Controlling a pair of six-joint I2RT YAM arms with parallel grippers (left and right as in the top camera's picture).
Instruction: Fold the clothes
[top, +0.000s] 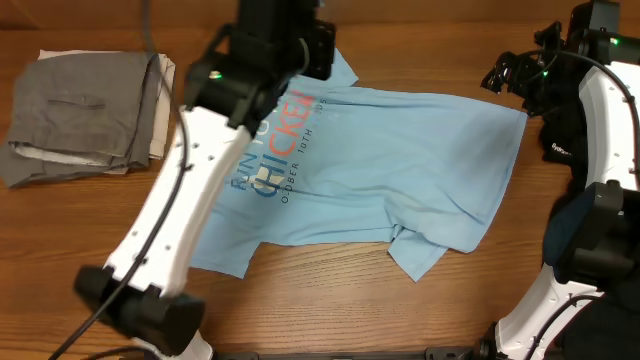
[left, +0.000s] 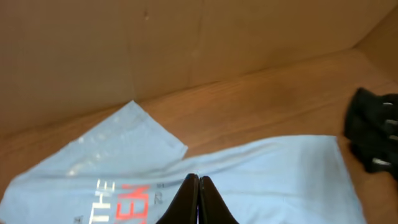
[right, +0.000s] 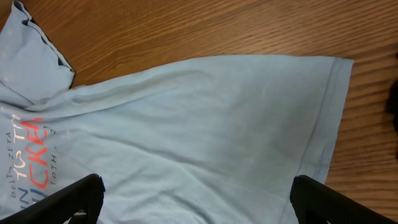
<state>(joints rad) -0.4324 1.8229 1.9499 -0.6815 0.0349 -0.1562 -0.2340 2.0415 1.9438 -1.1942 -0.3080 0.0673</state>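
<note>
The T-shirt (top: 400, 170) lies spread, lettering up, across the middle of the surface (top: 330, 300). The left end effector (left: 198, 186) is closed and empty, high above it. The right end effector (right: 196, 186) hovers wide open over the hem.

The light blue T-shirt (top: 400, 170) lies spread print-up and slightly wrinkled, hem toward 3 o'clock, neck end toward 9 o'clock. One short sleeve (top: 340, 70) points to 12 o'clock, the other to 6. White, blue and orange-red lettering (top: 297, 122) crosses the chest.
</note>
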